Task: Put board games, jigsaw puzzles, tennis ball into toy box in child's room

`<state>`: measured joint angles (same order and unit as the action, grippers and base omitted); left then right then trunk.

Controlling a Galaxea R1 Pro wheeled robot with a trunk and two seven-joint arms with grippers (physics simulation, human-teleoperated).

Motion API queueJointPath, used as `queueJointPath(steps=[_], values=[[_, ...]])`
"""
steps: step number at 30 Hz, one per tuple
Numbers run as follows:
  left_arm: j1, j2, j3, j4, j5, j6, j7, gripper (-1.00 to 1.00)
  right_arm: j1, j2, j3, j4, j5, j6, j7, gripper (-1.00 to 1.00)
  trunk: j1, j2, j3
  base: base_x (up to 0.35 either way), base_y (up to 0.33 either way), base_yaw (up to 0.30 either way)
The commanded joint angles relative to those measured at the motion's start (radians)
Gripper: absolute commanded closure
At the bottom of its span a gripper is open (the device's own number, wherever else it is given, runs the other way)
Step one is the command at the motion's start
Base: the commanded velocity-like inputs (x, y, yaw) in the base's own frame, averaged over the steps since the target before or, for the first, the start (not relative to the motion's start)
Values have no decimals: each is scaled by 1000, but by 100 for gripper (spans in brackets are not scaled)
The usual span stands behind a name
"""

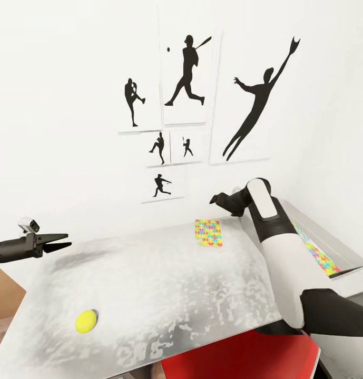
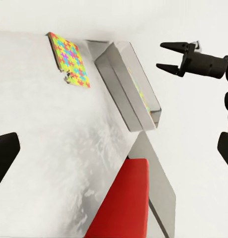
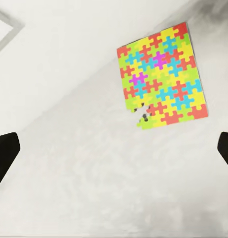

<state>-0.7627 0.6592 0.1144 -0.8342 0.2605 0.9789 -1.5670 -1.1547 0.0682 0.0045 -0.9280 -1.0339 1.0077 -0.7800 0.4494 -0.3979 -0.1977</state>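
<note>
One ball [image 1: 86, 320] is sitting on the table [image 1: 149, 295], near its front left part and well apart from everything else. One puzzle [image 1: 208, 232] is lying flat at the far edge of the table, close to the wall [image 1: 70, 105]; the right wrist view is looking down on it [image 3: 162, 77] and one corner is showing a few loose or missing pieces. A second puzzle [image 1: 321, 256] is lying inside the box [image 1: 343, 251], which is standing at the table's right end, just beside the first puzzle's side of the top. From the left wrist view the box [image 2: 124, 84] is showing its grey wall, with a strip of colour inside. One red flat thing [image 1: 244, 358] is lying below the table's front edge; what it is I cannot tell.

The left gripper [image 1: 59, 241] is hanging over the table's left end, its jaws parted a little and holding nothing. The right gripper [image 1: 218, 199] is hovering above the far edge, near the first puzzle and not touching it; in the left wrist view [image 2: 167, 56] its two fingers are spread apart and empty.

Six black baseball pictures [image 1: 189, 71] are hanging on the wall.
</note>
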Motion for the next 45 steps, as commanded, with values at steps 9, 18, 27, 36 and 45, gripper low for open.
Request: queueJointPath(steps=[9,18,27,36,45], values=[[-81,-6,-4,-23,-6,20,-4,-100,-35,7,2,17,-5,-1,-11,-100,1,-2,-4,0,0,0],[-100,-6,-11,-99,-4,22,-4,-100,-62,19,35,74,-2,-6,-10,-100,1,-2,-18,0,0,0],[-101,-7,-10,-192,-1,24,-4,-100,-110,21,45,135,-2,-7,-10,-100,1,-2,-33,0,0,0],[-101,-9,-84,-277,-2,23,-4,-100,-173,22,60,237,19,-37,-10,-100,1,-2,-48,0,0,0],[-101,-8,-130,-460,1,23,-4,-100,-181,27,82,250,74,-47,-8,-100,1,-2,-63,0,0,0]])
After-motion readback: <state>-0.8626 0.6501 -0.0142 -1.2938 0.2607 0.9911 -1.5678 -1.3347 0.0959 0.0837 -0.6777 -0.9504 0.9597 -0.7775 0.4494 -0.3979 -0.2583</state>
